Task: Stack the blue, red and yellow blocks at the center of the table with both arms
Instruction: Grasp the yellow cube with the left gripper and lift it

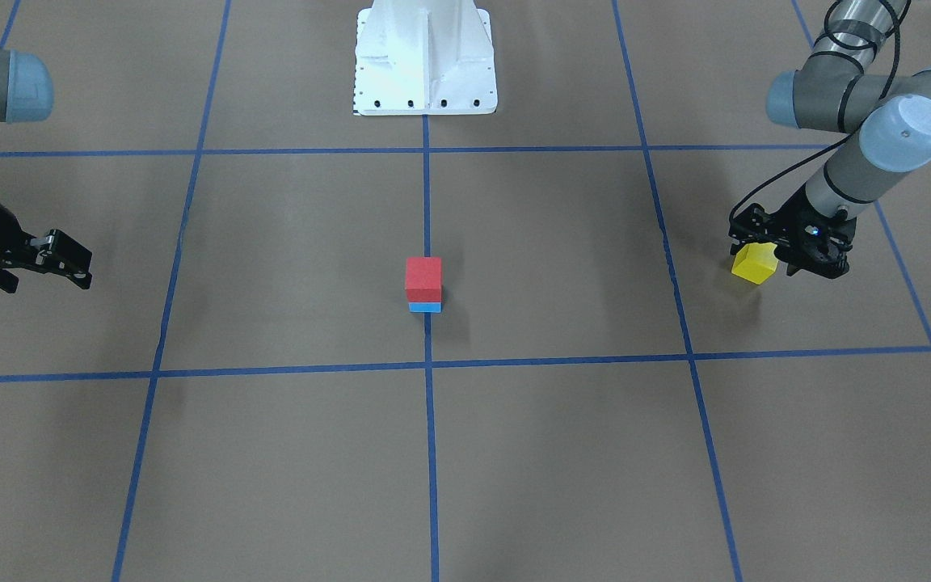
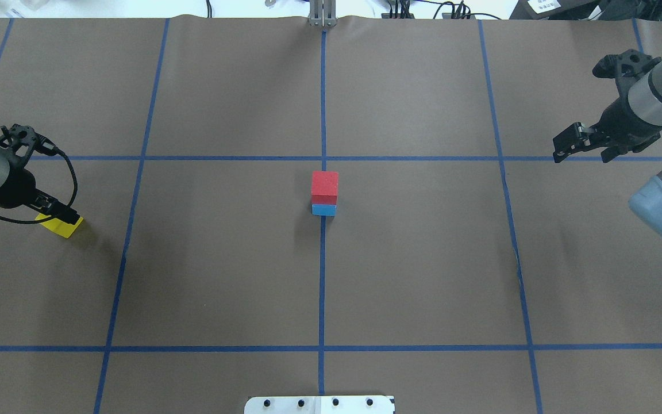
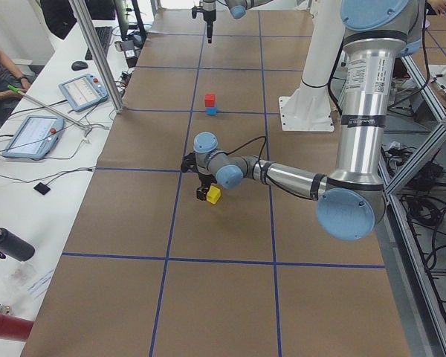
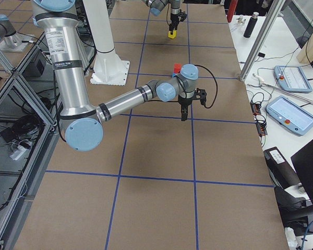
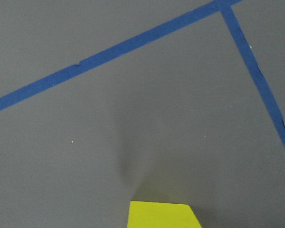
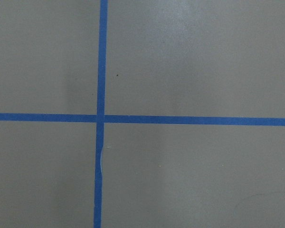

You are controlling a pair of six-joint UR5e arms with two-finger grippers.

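The red cube block (image 1: 423, 277) sat on the blue cube block (image 1: 425, 307). Well apart from that red block, the left gripper (image 1: 759, 256) was open by the yellow cube block (image 1: 752, 267), not yet stacked. Whether the right gripper (image 1: 82, 271) was closed could not be told.

- Table (image 2: 222, 259) — brown covering, marked with a blue tape grid (image 2: 322, 287).
- Side bench (image 3: 30, 193) — near tablet (image 3: 33, 136), far tablet (image 3: 82, 91), black bottle (image 3: 4, 243).
- Operator's arm (image 3: 0, 78) resting on the bench.

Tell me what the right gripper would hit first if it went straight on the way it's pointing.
Probably the table: the right gripper points down at bare paper near a blue tape crossing, with nothing showing in between.
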